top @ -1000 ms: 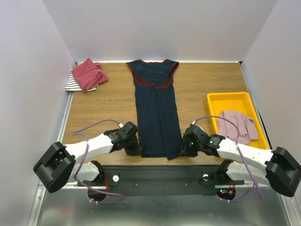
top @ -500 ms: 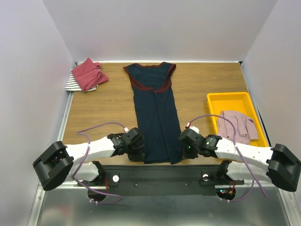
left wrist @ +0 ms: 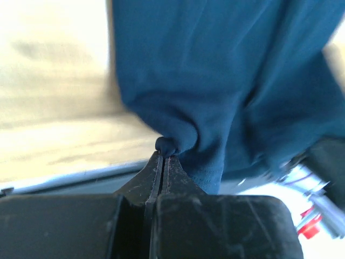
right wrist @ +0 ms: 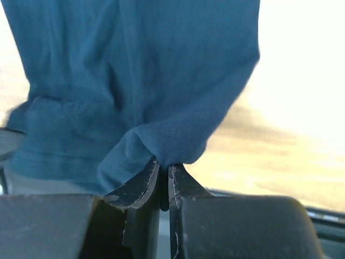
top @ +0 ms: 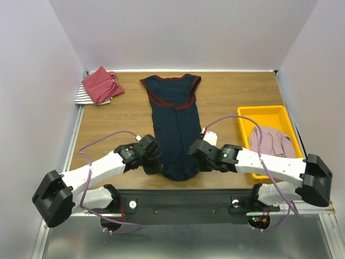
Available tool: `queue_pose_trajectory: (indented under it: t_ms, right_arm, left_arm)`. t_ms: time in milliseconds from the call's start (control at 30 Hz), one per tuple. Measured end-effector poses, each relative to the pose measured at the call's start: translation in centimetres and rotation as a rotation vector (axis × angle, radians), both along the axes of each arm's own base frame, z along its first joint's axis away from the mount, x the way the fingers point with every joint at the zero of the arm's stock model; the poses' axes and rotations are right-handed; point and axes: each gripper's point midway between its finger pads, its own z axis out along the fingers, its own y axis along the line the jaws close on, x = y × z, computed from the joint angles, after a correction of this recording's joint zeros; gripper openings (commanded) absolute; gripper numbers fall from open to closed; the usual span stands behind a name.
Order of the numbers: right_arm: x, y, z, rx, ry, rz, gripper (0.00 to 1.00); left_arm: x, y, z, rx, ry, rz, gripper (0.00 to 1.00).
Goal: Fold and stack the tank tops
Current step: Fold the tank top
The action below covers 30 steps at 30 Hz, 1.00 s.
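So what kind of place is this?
Probably a robot testing booth: plain white walls around a wooden table, a left arm and right arm bolted at its edge, and a yellow tray.

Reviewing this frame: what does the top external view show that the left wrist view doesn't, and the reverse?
Only the top external view: the red tank top partly over the striped tank top at the far left corner, and the pale pink tank top in the yellow tray. Only the left wrist view: up close, the left hand pinched shut on a pucker of navy hem. Both: the navy tank top and the wooden table.
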Motion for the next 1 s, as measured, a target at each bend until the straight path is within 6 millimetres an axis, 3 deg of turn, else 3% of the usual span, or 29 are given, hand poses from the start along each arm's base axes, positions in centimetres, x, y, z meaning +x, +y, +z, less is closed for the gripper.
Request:
queue_pose_trajectory:
  t_ms: [200, 367, 867, 1000]
  right_arm:
    - [4.6, -0.2, 0.6, -0.064, -0.061, -0.043, 0.10]
    - [9.4, -0.3, 1.7, -0.085, -0.120, -0.078, 0.09]
    - [20.5, 1.7, 1.0, -0.110, -0.200, -0.074, 0.06]
    - [23.1, 2.3, 0.9, -0.100, -0.208, -0.076, 0.05]
  left_arm:
    - [6.6, 0.0, 2.8, -0.018, -0.115, 0.081, 0.00]
    - [10.8, -0.6, 3.6, -0.025, -0.169, 0.107, 0.00]
    - [21.0, 1.3, 5.8, -0.029, -0.283, 0.241, 0.00]
    - [23.2, 1.8, 5.6, -0.013, -0.287, 0.262, 0.00]
